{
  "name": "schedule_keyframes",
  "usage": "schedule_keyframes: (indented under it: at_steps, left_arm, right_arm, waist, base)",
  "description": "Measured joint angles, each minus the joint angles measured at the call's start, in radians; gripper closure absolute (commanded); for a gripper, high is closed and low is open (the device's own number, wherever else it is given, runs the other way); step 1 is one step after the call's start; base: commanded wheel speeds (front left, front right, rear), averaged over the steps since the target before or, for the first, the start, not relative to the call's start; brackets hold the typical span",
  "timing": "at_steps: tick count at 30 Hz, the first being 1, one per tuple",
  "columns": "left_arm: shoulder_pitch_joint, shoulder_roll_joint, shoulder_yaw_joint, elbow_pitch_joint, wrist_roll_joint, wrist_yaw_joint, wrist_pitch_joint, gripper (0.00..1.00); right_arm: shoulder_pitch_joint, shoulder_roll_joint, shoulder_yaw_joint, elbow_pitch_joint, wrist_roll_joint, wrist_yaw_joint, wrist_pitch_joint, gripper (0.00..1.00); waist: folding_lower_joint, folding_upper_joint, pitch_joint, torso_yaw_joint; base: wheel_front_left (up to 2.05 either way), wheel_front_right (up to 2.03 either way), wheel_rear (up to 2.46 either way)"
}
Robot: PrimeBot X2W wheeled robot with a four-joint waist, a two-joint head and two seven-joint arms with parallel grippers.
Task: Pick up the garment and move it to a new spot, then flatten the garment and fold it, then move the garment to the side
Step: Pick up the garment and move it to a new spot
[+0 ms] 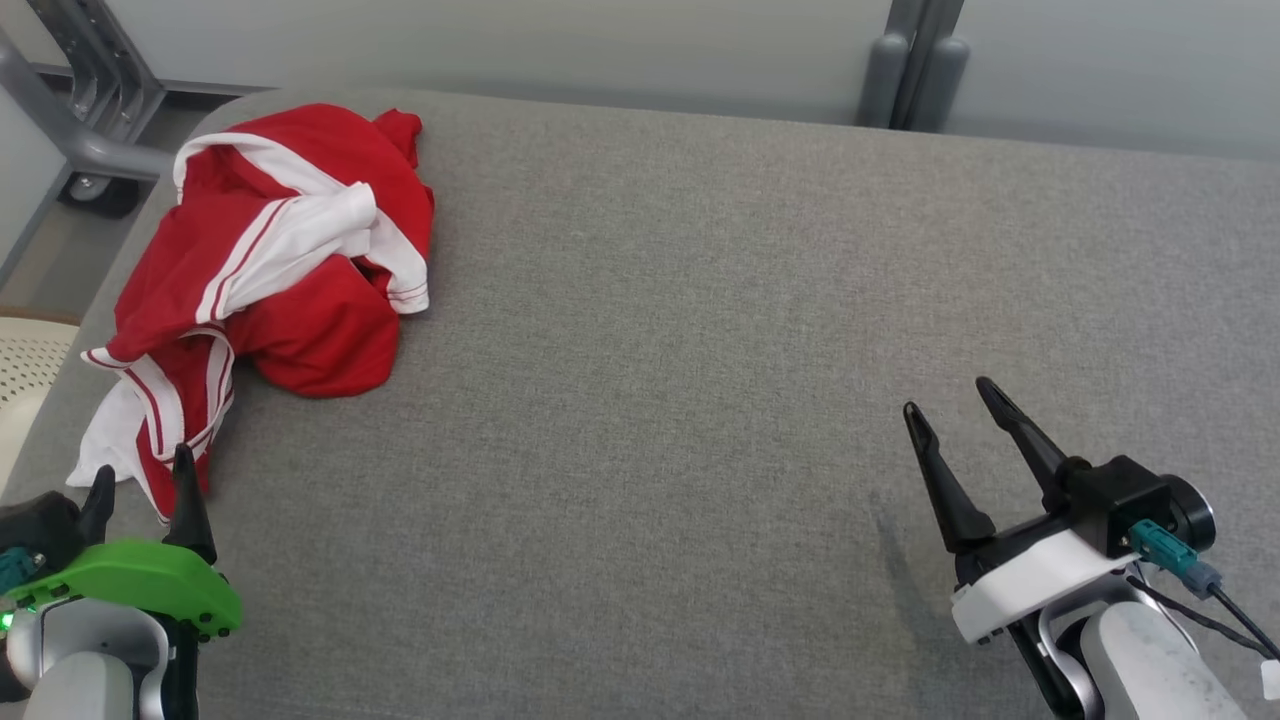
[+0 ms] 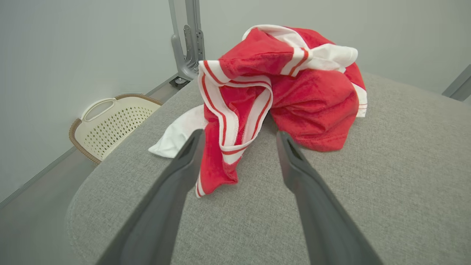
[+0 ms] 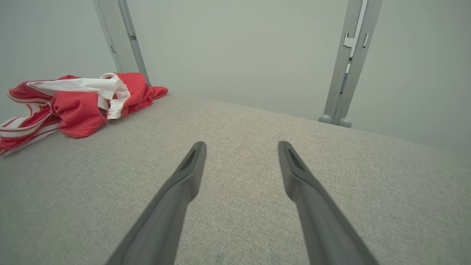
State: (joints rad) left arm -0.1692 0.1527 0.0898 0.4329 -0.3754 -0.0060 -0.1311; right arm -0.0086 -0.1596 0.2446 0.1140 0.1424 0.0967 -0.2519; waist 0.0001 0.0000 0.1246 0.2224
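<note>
Red-and-white garment (image 1: 270,250) is lying crumpled by the left edge of the padded table (image 1: 700,350). The left gripper (image 1: 143,465), jaws spread and empty, is probably risking snagging one loose layer and dragging it off. The right gripper (image 1: 948,396) is gaping empty too.

Wide open desk (image 1: 700,350), far left corner blocked.
The garment (image 1: 290,250) fills that corner, just ahead of the left hand (image 1: 143,466); posts (image 1: 915,60) stand behind the far edge.

grey fabric-covered table (image 1: 700,330) — crumpled red-and-white garment (image 1: 290,270) lies at its far-left corner.
</note>
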Motion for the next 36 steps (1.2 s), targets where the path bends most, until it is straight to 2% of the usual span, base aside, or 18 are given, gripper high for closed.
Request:
schedule_keyframes:
  at_steps: [10,18,36]
  left_arm:
    - [-0.069,0.003,0.001,0.119,-0.032,0.002,0.069,0.00]
    - [-0.107,0.034,0.014,0.182,-0.034,0.020,0.096,0.00]
    - [-0.202,0.061,0.023,0.301,-0.035,0.032,0.136,0.00]
  right_arm:
    - [-0.062,-0.002,-0.021,0.001,-0.003,0.007,0.000,0.00]
    - [-0.064,0.001,-0.028,0.002,-0.002,0.007,0.000,0.00]
    - [-0.087,0.003,-0.030,0.013,0.008,0.012,0.000,0.00]
  waist:
    - [0.0000,0.0000,0.073,-0.047]
    - [-0.0001,0.0000,0.086,-0.059]
    - [-0.0001,0.0000,0.111,-0.085]
  base:
    - [0.00,0.00,0.00]
    - [0.00,0.00,0.00]
    - [0.00,0.00,0.00]
